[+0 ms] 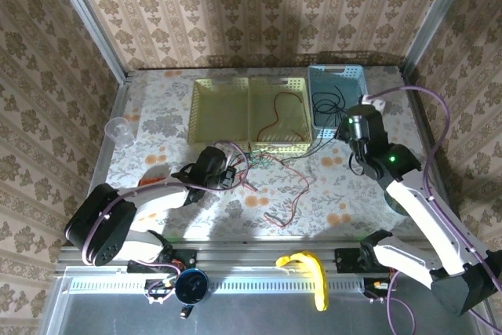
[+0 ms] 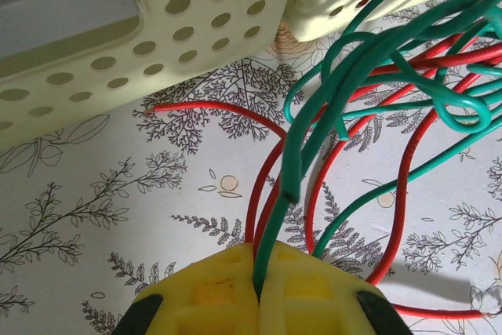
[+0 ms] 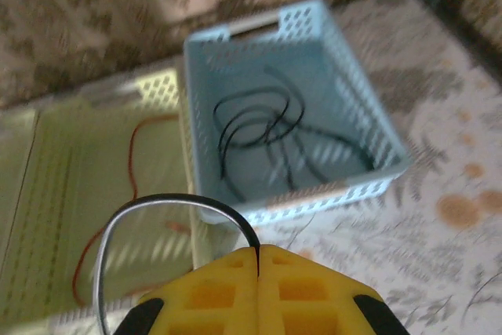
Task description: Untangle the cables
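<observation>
Across the table (image 1: 329, 194) we see a pale cloth printed with ferns and orange blossoms; damask wallpaper (image 1: 259, 5) and metal posts close it in. At 12 o'clock from the table's middle stand two cream perforated baskets (image 1: 220, 81), with a red cable (image 1: 284, 111) lying in the right one. At 1 o'clock a blue basket (image 1: 337, 69) holds coiled black cables (image 1: 325, 103). A clear cup (image 1: 119, 129) sits at 10 o'clock. The tangle of red and green cables (image 1: 274, 166) lies at the centre, its long axis running from 9 to 3 o'clock, one red loop trailing toward 6. Our left gripper (image 2: 259, 272) is clenched on a green cable (image 2: 329, 92), which climbs toward 1 o'clock in its wrist view. Our right gripper (image 3: 259, 260) is clamped on a black cable (image 3: 180, 203) that arches toward 10 o'clock.
</observation>
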### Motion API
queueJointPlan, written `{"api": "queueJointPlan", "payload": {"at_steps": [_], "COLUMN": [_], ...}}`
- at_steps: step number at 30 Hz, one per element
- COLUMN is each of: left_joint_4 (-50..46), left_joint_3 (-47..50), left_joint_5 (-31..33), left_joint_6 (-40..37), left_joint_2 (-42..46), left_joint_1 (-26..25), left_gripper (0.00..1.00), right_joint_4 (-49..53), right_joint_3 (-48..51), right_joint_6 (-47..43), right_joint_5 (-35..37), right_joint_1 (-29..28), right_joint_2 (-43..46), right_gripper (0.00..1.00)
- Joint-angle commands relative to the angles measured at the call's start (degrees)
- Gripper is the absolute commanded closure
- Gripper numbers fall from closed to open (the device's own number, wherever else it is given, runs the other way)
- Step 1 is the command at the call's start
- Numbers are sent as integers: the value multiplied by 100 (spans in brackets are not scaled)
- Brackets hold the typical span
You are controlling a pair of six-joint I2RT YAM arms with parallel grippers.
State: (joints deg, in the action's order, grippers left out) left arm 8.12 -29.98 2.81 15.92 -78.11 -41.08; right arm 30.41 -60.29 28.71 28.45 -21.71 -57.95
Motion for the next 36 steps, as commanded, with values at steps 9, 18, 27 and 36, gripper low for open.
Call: {"api": "queueJointPlan", "payload": {"at_steps": [9,18,27,36], "left_joint_4": [-11,-63,-124,-171], "left_joint_3": [18,-3,-162,-157], "left_joint_5": [11,31,-8,36], "left_joint_6": [88,34,16,7], "left_joint_2": [-147,-213,-201,-143], "left_joint_1": [-76,-154,-241,-286], "left_gripper": [100,100,100,100], "right_joint_4": [-777,-576,-355,-78], "right_joint_3": [-1427,-2543,-2858,-2615], "right_joint_6": [-590,-546,295,685], "right_joint_5": [751,656,698,-27], "right_joint_1": [725,1149,1312,1579], "right_joint_2": [-760,-2054,-3923,-4616], "right_gripper": [100,100,100,59]}}
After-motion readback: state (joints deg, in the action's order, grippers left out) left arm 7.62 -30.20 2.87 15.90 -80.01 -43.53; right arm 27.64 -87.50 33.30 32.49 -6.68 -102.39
